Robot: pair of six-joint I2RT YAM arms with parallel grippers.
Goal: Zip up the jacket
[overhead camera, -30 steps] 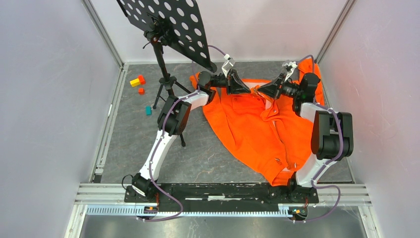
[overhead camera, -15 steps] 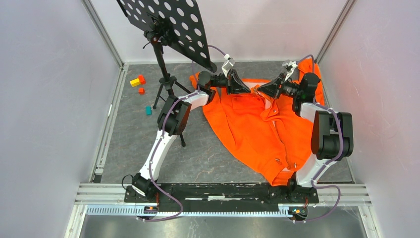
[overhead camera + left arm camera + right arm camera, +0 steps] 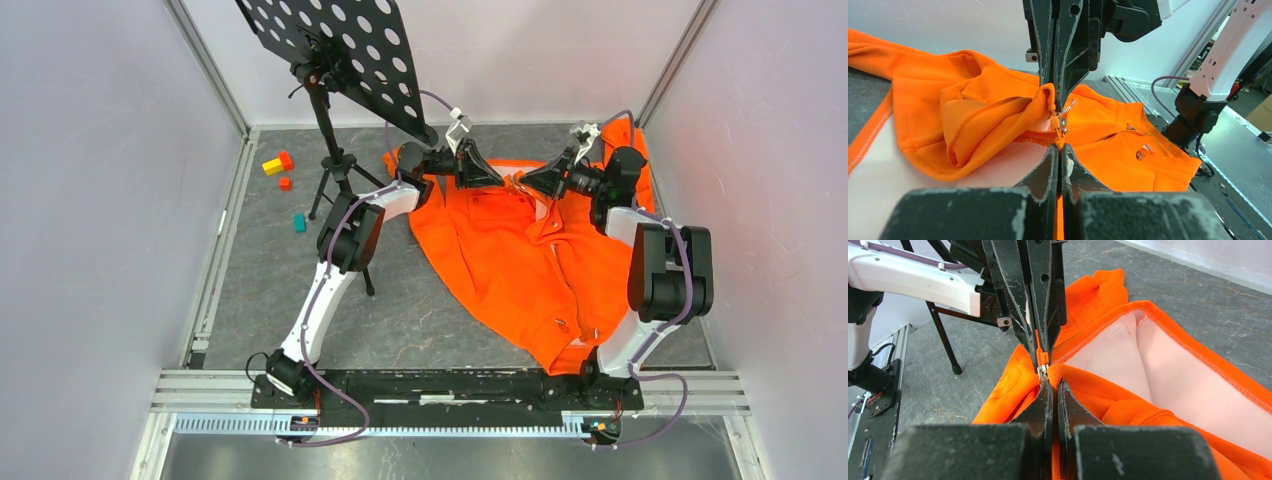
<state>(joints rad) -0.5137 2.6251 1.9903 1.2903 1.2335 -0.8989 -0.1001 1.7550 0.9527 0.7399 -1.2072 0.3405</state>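
The orange jacket (image 3: 510, 260) lies spread on the grey floor, collar at the far end. My left gripper (image 3: 503, 181) and right gripper (image 3: 527, 183) meet tip to tip at the collar. In the left wrist view my left gripper (image 3: 1058, 148) is shut on orange fabric just below the metal zipper pull (image 3: 1057, 121). In the right wrist view my right gripper (image 3: 1051, 384) is shut on the jacket's edge (image 3: 1148, 405) beside the zipper slider (image 3: 1042, 371). The pale lining shows inside the raised collar. The zipper below the slider looks closed.
A black perforated music stand (image 3: 330, 50) on a tripod (image 3: 340, 170) stands just left of the left arm. Small coloured blocks (image 3: 278, 163) lie at the far left. Walls close in on both sides. The jacket's hem reaches the right arm's base (image 3: 600, 370).
The left wrist has shifted slightly toward the back left. Both grippers stay shut at the collar.
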